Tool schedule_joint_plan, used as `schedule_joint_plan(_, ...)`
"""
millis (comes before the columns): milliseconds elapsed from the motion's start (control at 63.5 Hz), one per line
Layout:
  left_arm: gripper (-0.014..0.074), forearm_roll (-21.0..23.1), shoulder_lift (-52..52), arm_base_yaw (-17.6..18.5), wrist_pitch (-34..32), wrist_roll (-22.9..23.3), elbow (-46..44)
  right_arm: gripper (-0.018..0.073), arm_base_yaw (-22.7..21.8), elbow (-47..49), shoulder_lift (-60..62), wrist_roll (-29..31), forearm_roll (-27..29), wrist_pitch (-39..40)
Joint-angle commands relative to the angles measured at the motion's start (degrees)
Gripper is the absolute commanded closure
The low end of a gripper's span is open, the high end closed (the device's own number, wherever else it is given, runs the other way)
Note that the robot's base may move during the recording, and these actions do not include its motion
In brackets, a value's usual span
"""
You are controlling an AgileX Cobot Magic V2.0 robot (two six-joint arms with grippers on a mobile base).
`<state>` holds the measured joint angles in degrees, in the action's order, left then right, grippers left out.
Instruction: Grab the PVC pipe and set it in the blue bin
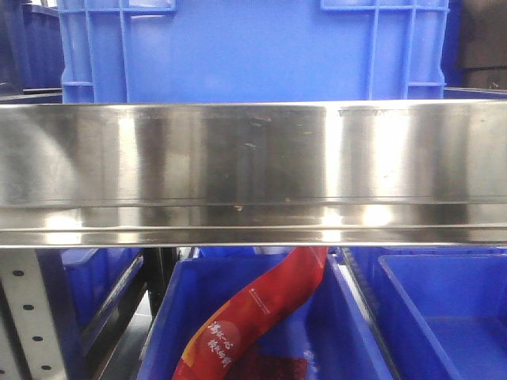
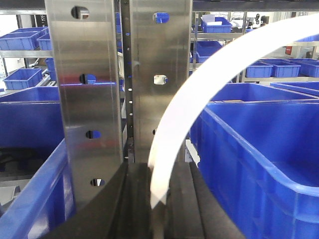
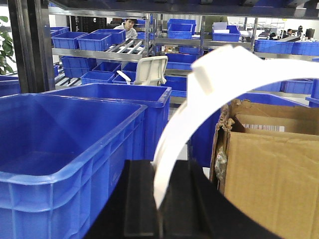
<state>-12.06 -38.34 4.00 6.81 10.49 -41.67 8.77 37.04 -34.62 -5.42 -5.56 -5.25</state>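
In the left wrist view my left gripper (image 2: 158, 201) is shut on the lower end of a white PVC pipe clamp band (image 2: 199, 84), which arcs up and to the right. A large blue bin (image 2: 259, 149) stands just to its right. In the right wrist view my right gripper (image 3: 160, 199) is shut on another white clamp band (image 3: 209, 89), which has a flat tab at its upper bend. A large blue bin (image 3: 65, 144) stands to its left. Neither gripper shows in the front view.
Perforated steel rack posts (image 2: 89, 99) stand close in front of the left gripper. A cardboard box (image 3: 274, 169) is right of the right gripper. The front view shows a steel shelf rail (image 1: 253, 170), blue bins above and below, and a red packet (image 1: 253, 317) in one.
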Motion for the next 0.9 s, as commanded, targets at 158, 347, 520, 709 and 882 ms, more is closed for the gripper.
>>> schedule_joint_plan(158,0.0707,1.4,0.3,-0.2,-1.9,0.0,-0.2,0.0715,-0.1,0.0,0.3,0.3,-0.3,0.9)
schedule_joint_plan(347,0.0707,-1.4,0.3,1.9,-1.5,0.0,-3.6,0.0715,0.5,1.9,0.3,0.3,-0.4,3.1)
schedule_joint_plan(520,0.0707,-3.0,-1.7,9.6,0.0,0.0,-8.7,0.0715,3.4,5.1,-1.4,0.3,-0.8,3.1)
schedule_joint_plan(709,0.0707,-5.0,-8.0,19.2,1.4,0.0,-14.2,0.0715,8.0,9.0,-5.8,0.3,-0.8,3.1)
schedule_joint_plan(882,0.0707,-5.0,-16.4,24.8,2.2,0.0,-19.5,0.0715,12.9,12.4,-11.3,0.3,-0.8,3.1)
